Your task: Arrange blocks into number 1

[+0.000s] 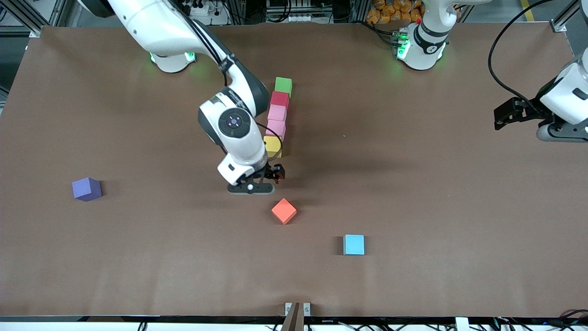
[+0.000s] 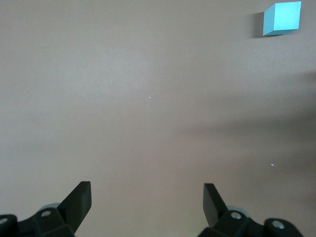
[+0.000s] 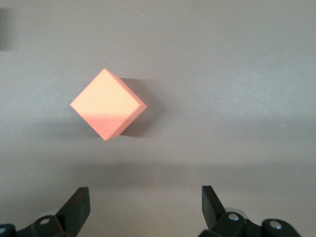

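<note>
One orange block (image 3: 108, 104), likely light and stiff, sits cornerwise under the wide-open right hand (image 3: 143, 210); take opposite flat faces. Left hand (image 2: 147, 205) waits, wide open.

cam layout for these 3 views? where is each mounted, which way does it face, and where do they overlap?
Front view: high camera across the brown table, facing both arm bases; shows both arms, the line of matte cubes, and the purple matte cube.
Left wrist view: on the left arm's wrist, looking down at bare table; open left gripper in frame, light blue matte cube at the edge.
Right wrist view: on the right arm's wrist, looking down past the open right gripper at the orange matte cube.
Shared: each wrist view's cube also shows in front.
</note>
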